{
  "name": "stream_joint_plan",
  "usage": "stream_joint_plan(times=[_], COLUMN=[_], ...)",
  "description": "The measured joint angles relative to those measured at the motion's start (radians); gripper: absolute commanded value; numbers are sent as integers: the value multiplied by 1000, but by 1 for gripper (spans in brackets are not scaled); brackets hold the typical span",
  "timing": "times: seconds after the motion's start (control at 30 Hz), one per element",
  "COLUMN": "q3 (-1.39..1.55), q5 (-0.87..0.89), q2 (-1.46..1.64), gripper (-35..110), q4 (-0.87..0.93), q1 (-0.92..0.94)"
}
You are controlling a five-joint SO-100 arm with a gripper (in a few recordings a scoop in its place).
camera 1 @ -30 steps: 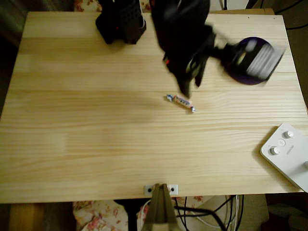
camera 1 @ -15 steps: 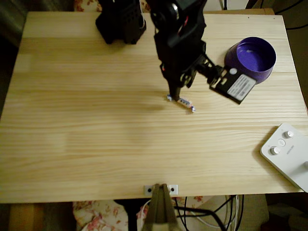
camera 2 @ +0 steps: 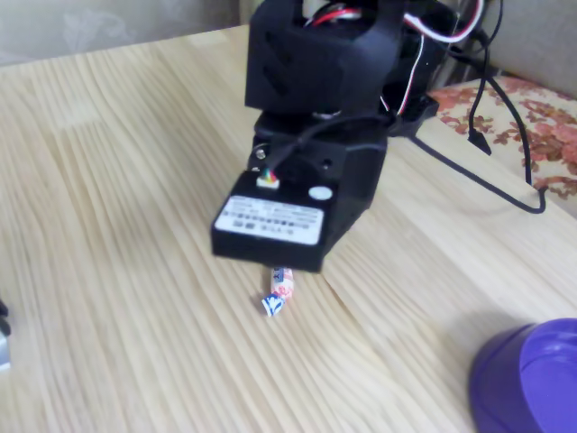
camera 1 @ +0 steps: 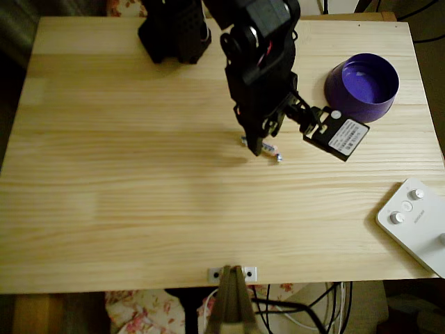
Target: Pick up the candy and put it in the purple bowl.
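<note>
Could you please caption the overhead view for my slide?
Black gripper lowered over the candy on a wooden table, purple bowl nearby.

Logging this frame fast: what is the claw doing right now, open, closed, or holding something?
Claw: down over the candy, which lies on the table; it is part open.

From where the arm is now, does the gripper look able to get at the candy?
Probably yes. The gripper hangs right over the candy, which lies flat on bare table with nothing beside it. The jaws are part open.
</note>
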Motion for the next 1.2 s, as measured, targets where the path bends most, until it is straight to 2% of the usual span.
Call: stream_joint_plan(times=[0.7,0.97,1.2], q3=[37,29,31], q5=[80,86,86], q2=[-75,-80,-78], gripper=[22,-1,-1], q4=[-103,-114,-110], q1=[-8,3,3])
